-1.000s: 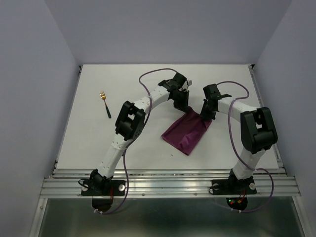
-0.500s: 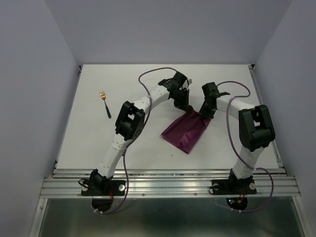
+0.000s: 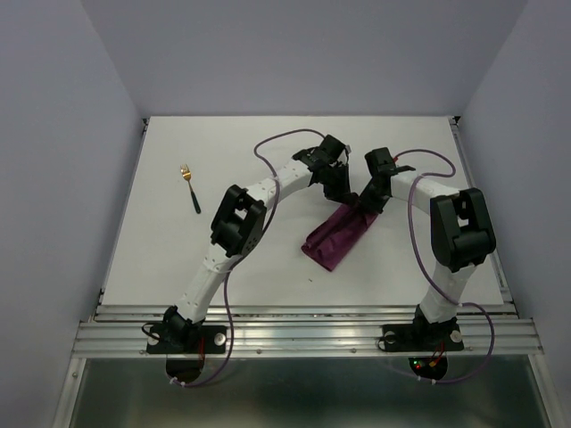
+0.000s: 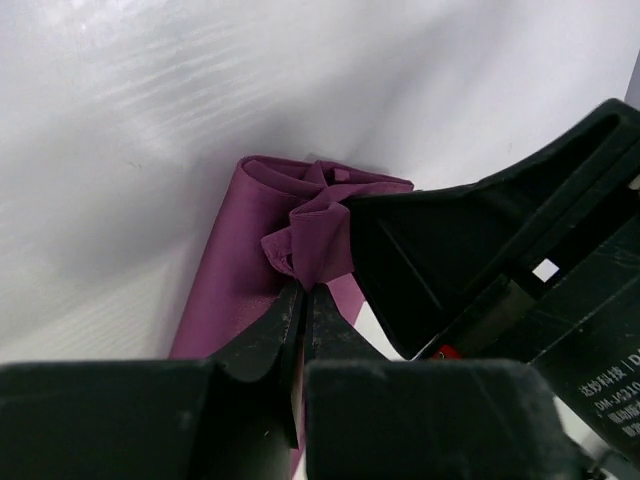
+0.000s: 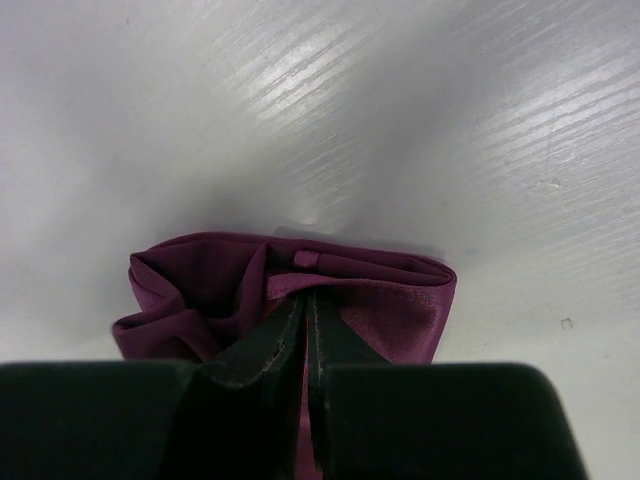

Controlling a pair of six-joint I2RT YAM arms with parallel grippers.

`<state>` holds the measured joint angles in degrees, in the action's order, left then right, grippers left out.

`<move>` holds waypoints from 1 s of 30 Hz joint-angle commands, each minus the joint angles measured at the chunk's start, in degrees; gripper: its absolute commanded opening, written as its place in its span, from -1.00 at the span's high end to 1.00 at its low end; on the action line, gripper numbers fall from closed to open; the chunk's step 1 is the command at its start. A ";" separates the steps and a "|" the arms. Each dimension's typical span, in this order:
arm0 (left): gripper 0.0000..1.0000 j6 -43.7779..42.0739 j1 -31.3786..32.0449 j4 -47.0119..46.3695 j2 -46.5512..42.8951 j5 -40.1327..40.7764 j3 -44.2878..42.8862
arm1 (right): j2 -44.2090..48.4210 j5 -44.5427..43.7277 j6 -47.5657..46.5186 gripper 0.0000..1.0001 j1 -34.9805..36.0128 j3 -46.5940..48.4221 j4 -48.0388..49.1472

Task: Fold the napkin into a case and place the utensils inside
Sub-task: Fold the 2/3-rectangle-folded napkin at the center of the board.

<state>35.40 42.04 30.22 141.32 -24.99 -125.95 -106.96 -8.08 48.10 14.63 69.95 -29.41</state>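
Lighting: even, diffuse, from overhead. Top view bright; table [image 3: 161, 250] near white, walls [image 3: 53, 134] pale lilac-grey.
Shadows: faint in top view; broad, soft grey pool around napkin [image 5: 380, 300] in both wrist views.
Glare: streaked sheen on table in both wrist views, strongest toward the top.
Focus: top view sharp throughout. Wrist views crisp on napkin folds; fingers [image 5: 260, 370] at bottom edge near black, slightly soft, detail lost.

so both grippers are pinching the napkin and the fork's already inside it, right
No: the fork lies on the table, well left of the napkin, as the top view shows. The left gripper and right gripper do pinch it.
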 commanded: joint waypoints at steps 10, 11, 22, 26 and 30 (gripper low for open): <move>1.00 9.61 0.23 -6.23 -9.13 4.16 4.66 | -5.02 1.75 3.06 0.84 0.04 -2.19 -1.53; 1.00 9.17 0.32 -5.88 -9.13 4.51 4.75 | -4.93 1.75 2.97 0.84 0.04 -2.10 -1.53; 1.00 -1.46 -0.73 -1.22 -9.84 7.50 6.25 | -4.22 2.63 2.71 0.84 -1.01 -2.54 -1.53; 1.00 -7.71 -1.52 4.93 -3.94 9.43 -3.06 | -3.96 2.80 2.62 0.85 -1.01 -2.28 -1.62; 1.00 -8.15 -2.05 3.89 -3.50 10.93 -1.85 | -3.96 2.80 2.70 0.85 -1.01 -2.01 -1.70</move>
<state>31.18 40.75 31.40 138.37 -16.34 -125.71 -107.37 -4.99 50.85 13.74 70.02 -27.86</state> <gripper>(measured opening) 0.105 0.075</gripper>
